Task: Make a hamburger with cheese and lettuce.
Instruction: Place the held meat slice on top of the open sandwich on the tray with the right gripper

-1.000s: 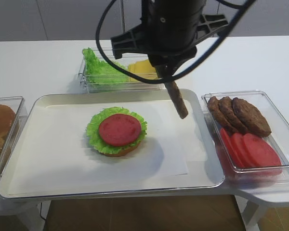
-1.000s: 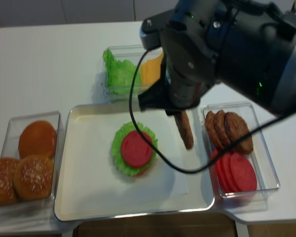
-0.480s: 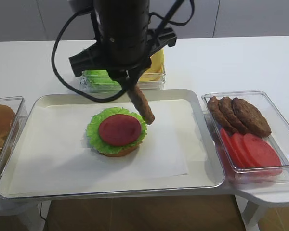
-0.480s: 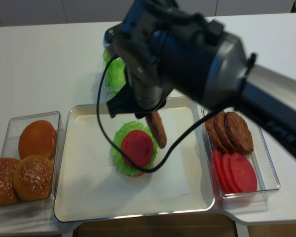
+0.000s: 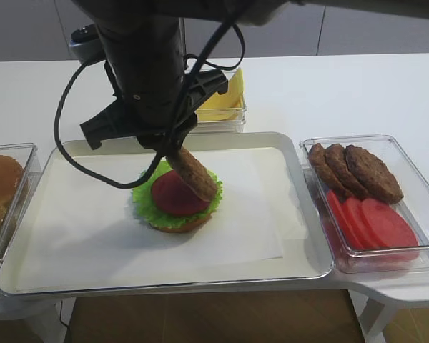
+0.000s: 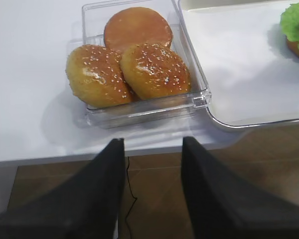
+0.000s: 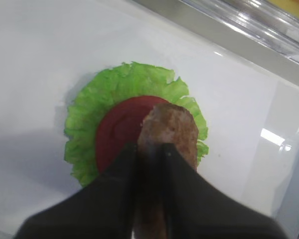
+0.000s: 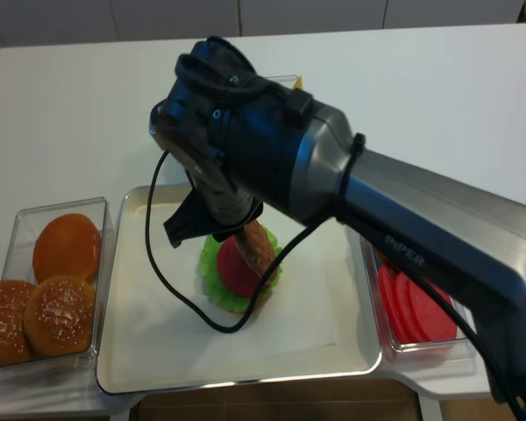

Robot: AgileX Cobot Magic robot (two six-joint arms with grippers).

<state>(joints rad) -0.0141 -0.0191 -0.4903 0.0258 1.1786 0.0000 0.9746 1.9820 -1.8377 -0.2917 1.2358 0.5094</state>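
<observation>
The hamburger (image 5: 168, 209) sits mid-tray as a tan bun half, frilly lettuce (image 7: 87, 117) and a red slice (image 7: 117, 132). My right gripper (image 7: 148, 149) is shut on a brown patty (image 5: 191, 174), held tilted over the right side of the red slice; I cannot tell whether they touch. Yellow cheese slices (image 5: 225, 96) lie in a clear box behind the tray. The loose lettuce in that box is hidden by the arm. My left gripper (image 6: 152, 149) is open and empty, off the table's front edge, below the bun box.
The white tray (image 5: 164, 286) is lined with paper. A clear box of buns (image 6: 139, 64) stands at its left (image 8: 57, 281). A clear box with patties and red slices (image 5: 365, 193) stands at its right. The big right arm (image 8: 245, 149) hangs over the tray's back half.
The right arm has carried the patty left from the tray's right side to above the stack, and lowered it toward the red slice. The stack has not moved.
</observation>
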